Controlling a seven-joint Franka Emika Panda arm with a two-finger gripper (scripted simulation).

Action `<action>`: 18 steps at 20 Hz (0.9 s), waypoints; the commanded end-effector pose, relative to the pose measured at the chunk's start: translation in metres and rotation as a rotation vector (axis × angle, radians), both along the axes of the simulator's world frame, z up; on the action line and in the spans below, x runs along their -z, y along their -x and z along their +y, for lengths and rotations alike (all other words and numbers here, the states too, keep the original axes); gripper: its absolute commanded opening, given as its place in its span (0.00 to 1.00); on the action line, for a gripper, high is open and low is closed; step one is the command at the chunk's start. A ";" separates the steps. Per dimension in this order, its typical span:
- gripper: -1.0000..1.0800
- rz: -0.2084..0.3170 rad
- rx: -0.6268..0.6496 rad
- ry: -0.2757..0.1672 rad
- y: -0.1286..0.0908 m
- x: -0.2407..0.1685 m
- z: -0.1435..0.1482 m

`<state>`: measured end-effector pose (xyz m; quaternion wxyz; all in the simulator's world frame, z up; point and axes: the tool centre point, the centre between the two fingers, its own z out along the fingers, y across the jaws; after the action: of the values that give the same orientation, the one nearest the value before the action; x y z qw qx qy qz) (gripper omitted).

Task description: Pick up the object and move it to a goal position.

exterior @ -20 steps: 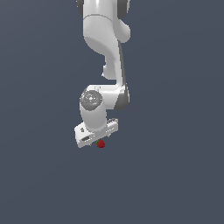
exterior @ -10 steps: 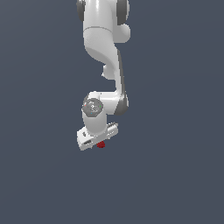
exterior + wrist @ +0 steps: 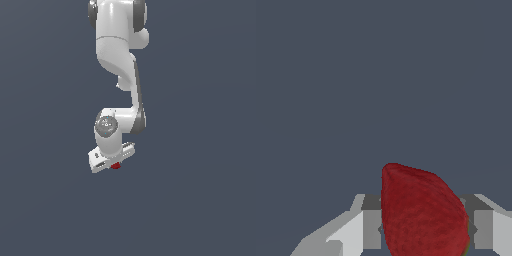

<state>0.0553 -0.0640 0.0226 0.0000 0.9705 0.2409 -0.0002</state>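
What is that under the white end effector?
A small red strawberry, peeking out below the end effector. The wrist view shows it between the fingers. Most of it is hidden in the exterior view, and whether the fingers touch it cannot be told.

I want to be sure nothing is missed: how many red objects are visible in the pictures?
1. A single red strawberry-like object sits directly under the white gripper in the exterior view. The wrist view shows it close up between the fingers. More could be hidden behind the arm.
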 end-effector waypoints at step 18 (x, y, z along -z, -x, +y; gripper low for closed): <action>0.00 0.000 0.000 0.000 0.013 -0.023 0.001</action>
<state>0.0454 -0.0632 0.0397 -0.0002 0.9705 0.2411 -0.0007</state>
